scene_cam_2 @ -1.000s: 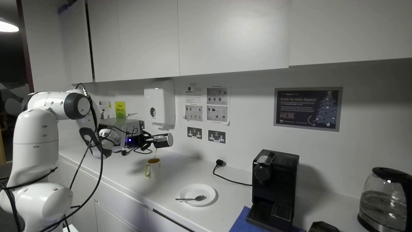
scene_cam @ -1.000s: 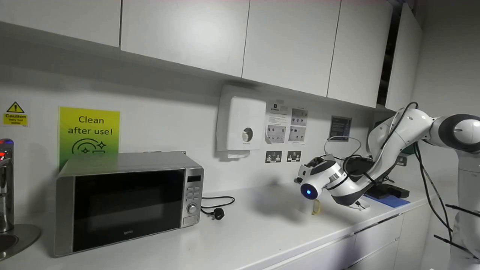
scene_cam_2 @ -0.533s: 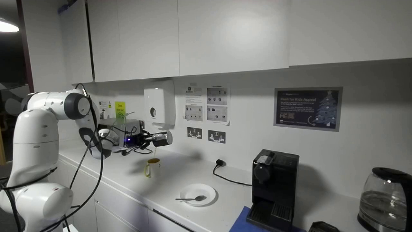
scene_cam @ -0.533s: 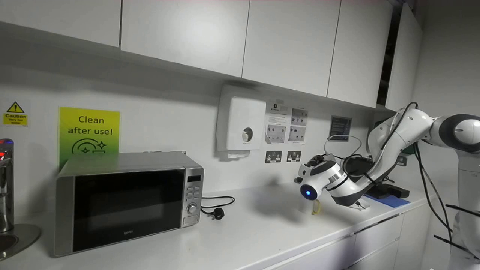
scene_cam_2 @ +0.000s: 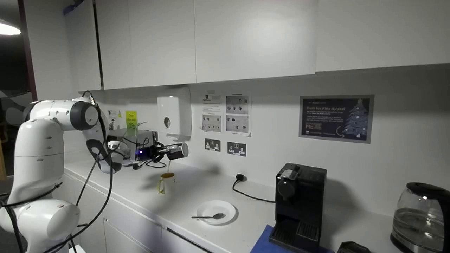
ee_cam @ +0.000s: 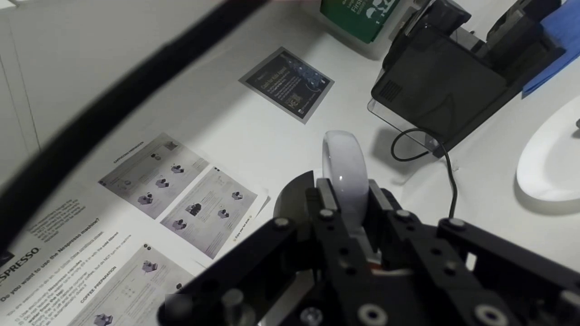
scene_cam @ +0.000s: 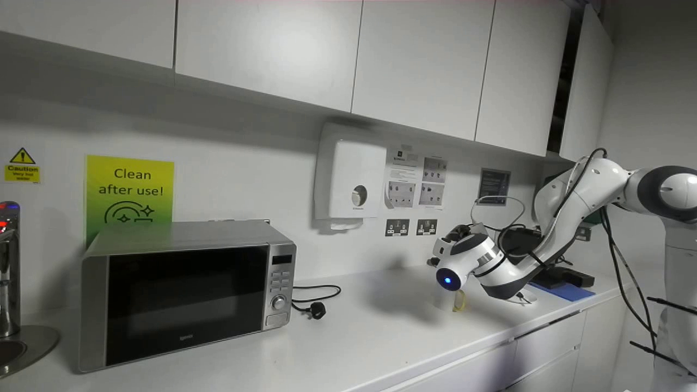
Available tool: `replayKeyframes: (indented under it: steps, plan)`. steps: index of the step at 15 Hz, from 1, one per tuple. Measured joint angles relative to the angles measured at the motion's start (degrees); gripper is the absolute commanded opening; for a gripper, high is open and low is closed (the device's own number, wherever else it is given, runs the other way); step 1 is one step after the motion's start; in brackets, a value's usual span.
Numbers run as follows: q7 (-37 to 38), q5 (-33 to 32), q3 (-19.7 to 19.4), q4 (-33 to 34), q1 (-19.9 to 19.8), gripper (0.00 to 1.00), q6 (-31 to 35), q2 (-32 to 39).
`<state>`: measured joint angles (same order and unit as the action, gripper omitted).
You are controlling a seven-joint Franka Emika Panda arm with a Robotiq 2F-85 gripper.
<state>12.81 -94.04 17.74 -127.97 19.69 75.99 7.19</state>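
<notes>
My gripper point(ee_cam: 349, 185) is shut on the pale handle point(ee_cam: 348, 167) of a dark and light cup point(ee_cam: 290, 203); part of the cup is hidden behind a finger. In an exterior view the gripper point(scene_cam_2: 162, 151) holds this cup point(scene_cam_2: 177, 152) on its side above the counter. A thin streak, seemingly liquid, runs from under it down to a white mug point(scene_cam_2: 169, 185) with a yellow inside and yellow handle. That mug stands upright on the counter; in an exterior view its handle point(scene_cam: 459, 300) shows below the wrist, which mostly hides the gripper.
A white plate point(scene_cam_2: 228, 207) with a spoon point(scene_cam_2: 217, 215) lies nearer the black coffee machine point(scene_cam_2: 299, 200), which stands by a blue mat point(scene_cam_2: 263, 239). A glass jug point(scene_cam_2: 418, 218) stands beyond. A microwave point(scene_cam: 185, 294) and loose plug point(scene_cam: 317, 310) are farther along. Wall cabinets point(scene_cam_2: 253, 38) hang above.
The held cup has turned and risen very slightly since one second ago; the thin streak beneath it shows a little more. The mug, plate and arm base have not moved.
</notes>
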Motion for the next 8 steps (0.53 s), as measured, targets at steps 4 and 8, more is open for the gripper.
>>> replayKeyframes:
  steps: [4,8]
  plan:
    - [0.17,-0.18,0.0,-0.01,0.0,0.05,-0.02,0.0]
    - [0.68,-0.22,0.0,-0.07,0.0,0.05,-0.04,0.0]
